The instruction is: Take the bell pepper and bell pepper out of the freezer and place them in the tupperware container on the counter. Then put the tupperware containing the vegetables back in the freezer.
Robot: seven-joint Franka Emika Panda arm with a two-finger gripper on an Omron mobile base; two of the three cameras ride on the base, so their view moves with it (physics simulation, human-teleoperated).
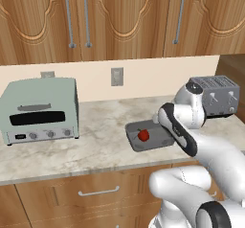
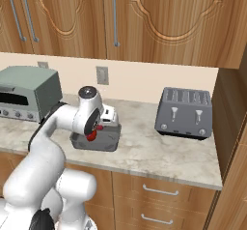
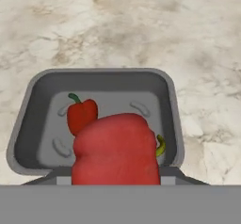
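1. Closest to the hand camera, a big red bell pepper (image 3: pixel 116 150) sat low in the frame, right in front of the lens, between the dark finger bases at the bottom edge.
2. Seemingly the gripper (image 2: pixel 96 128) was pinching that pepper between its fingers; in the right base view a patch of red showed at the hand, over the near left part of the tub.
3. Just beyond, the dark grey tupperware container (image 3: pixel 28 105) lay open on the counter (image 3: pixel 197 44), its rounded rim flaring outward.
4. Inside the tub a second, smaller-looking bell pepper (image 3: pixel 82 113) with a green stem rested on the floor, toward the left in the hand view.
5. From the left base view that pepper (image 1: pixel 142 135) lay near the middle of the tub, with the white arm (image 1: pixel 186 121) bent over the tub's right end.
6. Farther left on the counter stood a pale green toaster oven (image 1: pixel 39 109), well apart from the tub.
7. Off to the right stood a grey four-slot toaster (image 2: pixel 185 113), near the back wall.
8. Behind everything, a wall outlet (image 1: pixel 116 76) sat on the cream backsplash under wooden cabinets (image 1: pixel 119 16) with silver handles.
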